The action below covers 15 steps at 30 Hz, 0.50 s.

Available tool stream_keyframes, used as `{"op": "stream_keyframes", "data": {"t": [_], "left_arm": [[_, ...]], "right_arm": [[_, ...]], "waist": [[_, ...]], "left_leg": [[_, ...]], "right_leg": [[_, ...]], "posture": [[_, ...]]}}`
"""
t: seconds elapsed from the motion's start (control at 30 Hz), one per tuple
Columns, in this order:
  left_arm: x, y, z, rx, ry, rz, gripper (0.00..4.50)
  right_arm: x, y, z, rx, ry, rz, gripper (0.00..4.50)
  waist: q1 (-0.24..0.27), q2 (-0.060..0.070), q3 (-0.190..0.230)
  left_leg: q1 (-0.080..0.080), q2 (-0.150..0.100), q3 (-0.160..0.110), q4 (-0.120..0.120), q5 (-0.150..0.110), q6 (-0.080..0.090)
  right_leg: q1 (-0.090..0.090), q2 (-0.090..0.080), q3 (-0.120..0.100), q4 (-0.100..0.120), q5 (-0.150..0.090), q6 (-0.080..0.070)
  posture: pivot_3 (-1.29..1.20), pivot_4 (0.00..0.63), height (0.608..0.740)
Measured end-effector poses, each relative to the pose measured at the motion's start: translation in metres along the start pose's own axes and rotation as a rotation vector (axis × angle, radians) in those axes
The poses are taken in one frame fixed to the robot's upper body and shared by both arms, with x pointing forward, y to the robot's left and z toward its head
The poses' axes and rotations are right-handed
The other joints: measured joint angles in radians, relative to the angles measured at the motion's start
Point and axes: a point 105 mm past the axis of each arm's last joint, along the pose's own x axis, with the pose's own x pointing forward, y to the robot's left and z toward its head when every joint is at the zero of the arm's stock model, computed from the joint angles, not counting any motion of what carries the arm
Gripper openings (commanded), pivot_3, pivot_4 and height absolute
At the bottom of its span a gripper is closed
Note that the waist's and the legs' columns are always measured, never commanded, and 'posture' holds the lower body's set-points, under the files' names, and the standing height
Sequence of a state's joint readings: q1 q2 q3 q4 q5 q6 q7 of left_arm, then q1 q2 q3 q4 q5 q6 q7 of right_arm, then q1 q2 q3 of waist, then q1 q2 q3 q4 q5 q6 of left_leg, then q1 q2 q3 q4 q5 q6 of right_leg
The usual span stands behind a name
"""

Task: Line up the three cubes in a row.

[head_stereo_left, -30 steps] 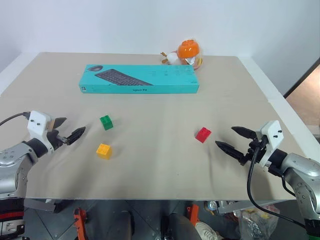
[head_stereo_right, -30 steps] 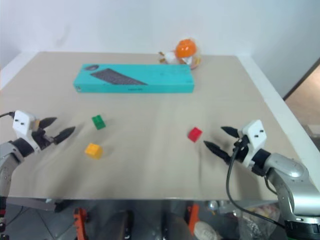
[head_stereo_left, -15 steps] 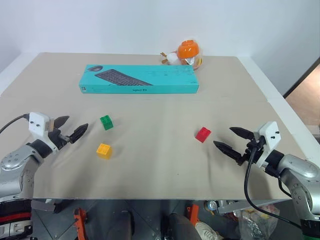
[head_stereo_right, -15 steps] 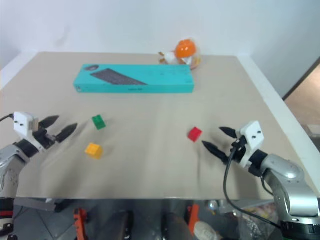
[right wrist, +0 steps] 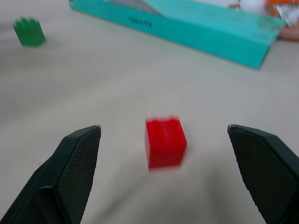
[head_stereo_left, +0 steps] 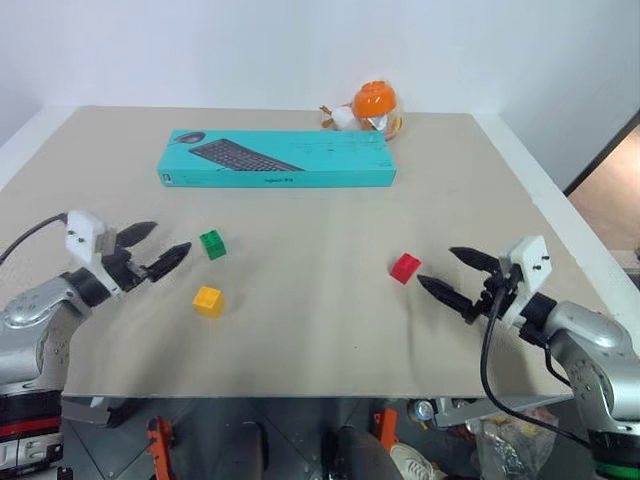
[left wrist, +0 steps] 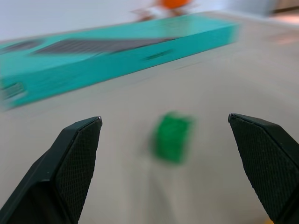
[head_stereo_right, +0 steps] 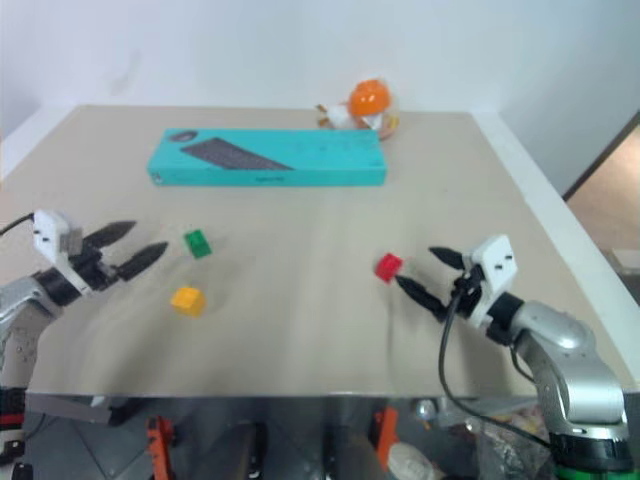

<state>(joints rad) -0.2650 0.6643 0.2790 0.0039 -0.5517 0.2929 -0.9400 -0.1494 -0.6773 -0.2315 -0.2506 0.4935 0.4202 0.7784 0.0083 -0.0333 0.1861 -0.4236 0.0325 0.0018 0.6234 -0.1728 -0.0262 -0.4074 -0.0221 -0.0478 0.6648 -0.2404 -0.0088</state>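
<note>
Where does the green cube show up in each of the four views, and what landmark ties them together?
Left eye view: green cube, left of centre, just ahead of the left gripper.
Right eye view: same spot, on the robot's left.
Left wrist view: centred between the open fingers, blurred.
Right wrist view: at a far corner, beyond the red cube.
Shared landmark: the teal keyboard box behind it.

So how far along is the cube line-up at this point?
Nothing is lined up yet: the green cube, yellow cube and red cube sit scattered on the table. In hand: the open left gripper faces green, the open right gripper faces red, neither touching. All grasping and placing remains.
</note>
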Motion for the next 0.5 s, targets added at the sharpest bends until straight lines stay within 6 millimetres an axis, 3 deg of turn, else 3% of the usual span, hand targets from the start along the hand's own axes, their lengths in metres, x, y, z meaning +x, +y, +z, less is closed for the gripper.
{"op": "stream_keyframes", "data": {"t": [0.1, 0.37, 0.5], "left_arm": [[0.013, -0.027, 0.005, 0.024, 0.013, -0.168, 4.48], [0.024, -0.083, -0.003, -0.007, 0.097, -0.493, 4.48], [0.026, -0.091, -0.004, -0.027, 0.111, -0.536, 4.48]], "right_arm": [[0.013, 0.003, 0.001, -0.004, 0.005, 0.035, 4.5], [0.034, -0.001, -0.021, 0.017, 0.084, 0.074, 4.5], [0.038, -0.008, -0.025, 0.021, 0.104, 0.072, 4.5]], "waist": [[0.0, 0.0, 0.0], [0.0, 0.0, 0.0], [0.0, 0.0, 0.0]], "left_leg": [[0.0, 0.0, 0.001, 0.0, 0.0, 0.0], [0.0, 0.0, 0.003, 0.0, 0.0, 0.001], [0.0, 0.0, 0.002, 0.0, 0.0, 0.001]], "right_leg": [[0.0, 0.001, 0.002, 0.0, 0.0, 0.0], [-0.001, 0.005, 0.007, 0.0, 0.0, 0.0], [-0.001, 0.007, 0.009, 0.0, 0.0, 0.0]], "posture": [[0.0, 0.15, 0.74], [0.0, 0.15, 0.74], [0.0, 0.15, 0.74]]}}
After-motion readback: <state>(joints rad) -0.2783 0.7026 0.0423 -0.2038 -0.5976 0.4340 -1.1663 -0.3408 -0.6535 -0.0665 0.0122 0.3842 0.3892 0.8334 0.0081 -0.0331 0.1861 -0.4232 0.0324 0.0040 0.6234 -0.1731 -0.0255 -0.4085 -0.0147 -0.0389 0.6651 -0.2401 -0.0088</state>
